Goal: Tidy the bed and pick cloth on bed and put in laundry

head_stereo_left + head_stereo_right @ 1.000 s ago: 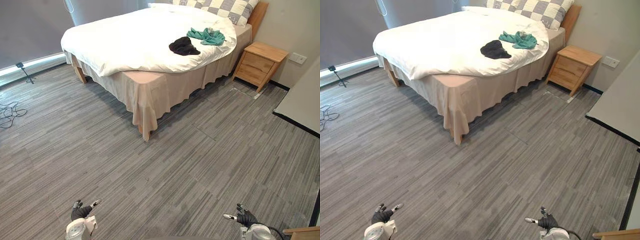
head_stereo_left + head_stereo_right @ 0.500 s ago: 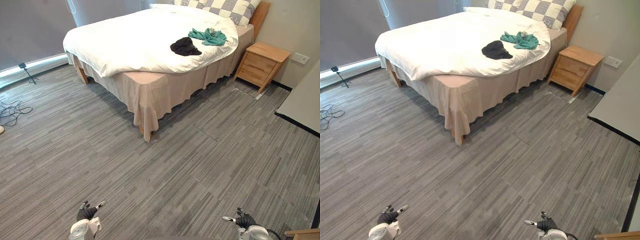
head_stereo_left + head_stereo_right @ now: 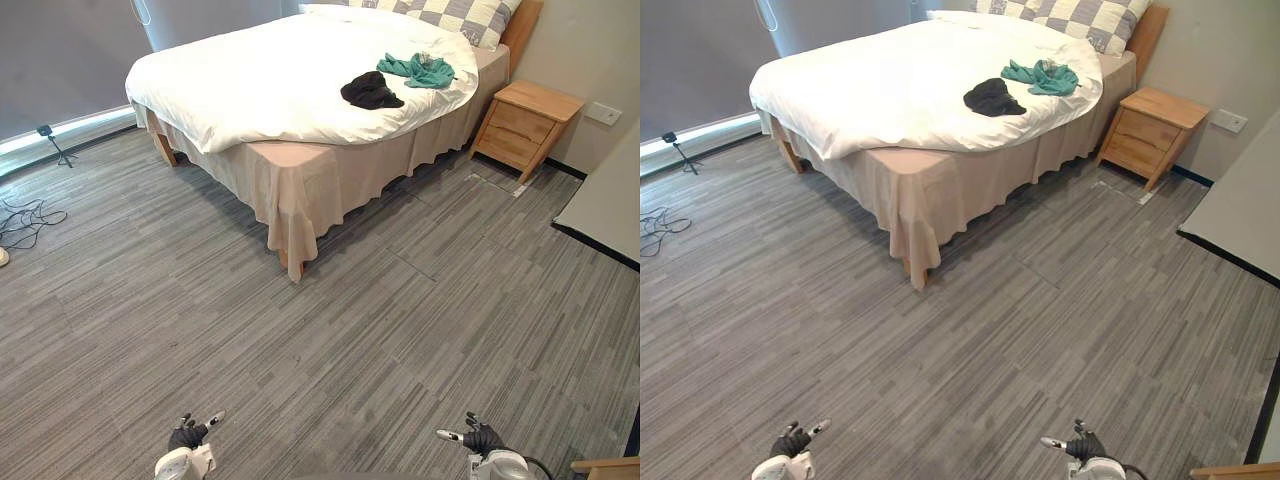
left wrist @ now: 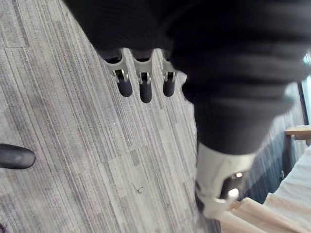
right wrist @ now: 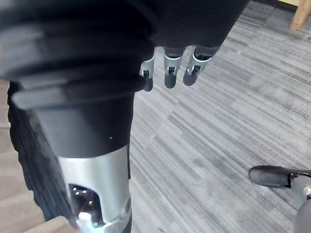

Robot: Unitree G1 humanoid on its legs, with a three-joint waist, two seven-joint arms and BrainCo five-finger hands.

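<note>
Head-camera views of a bedroom, robot standing on the grey floor [image 3: 350, 330] well apart from the bed [image 3: 300, 180].

**Progress.** Judged from the layout, the task is at its opening stage and no step is done. The white duvet [image 3: 270, 80] lies askew, its curved edge leaving the near corner of the mattress bare above the bed skirt. Two garments rest on top of it. Reaching the bed, straightening the cover, collecting both garments and carrying them to the laundry all remain.

**Task items.** The black cloth [image 3: 370, 92] sits on the right part of the duvet, bunched into a low heap. Its long axis runs roughly left to right, with a short tail pointing right and near. The teal cloth [image 3: 418, 70] lies just beyond it, between it and the checked pillow [image 3: 470, 15]. It is spread longer, its axis also left to right, and its wider end points toward the right edge of the bed, above the wooden nightstand [image 3: 525, 125].

**Hands.** The left hand [image 3: 187, 436] and right hand [image 3: 480, 438] hang low over the floor, near the robot. Both are wide, fingers [image 4: 146, 90] straight and relaxed, and hold nothing.
</note>
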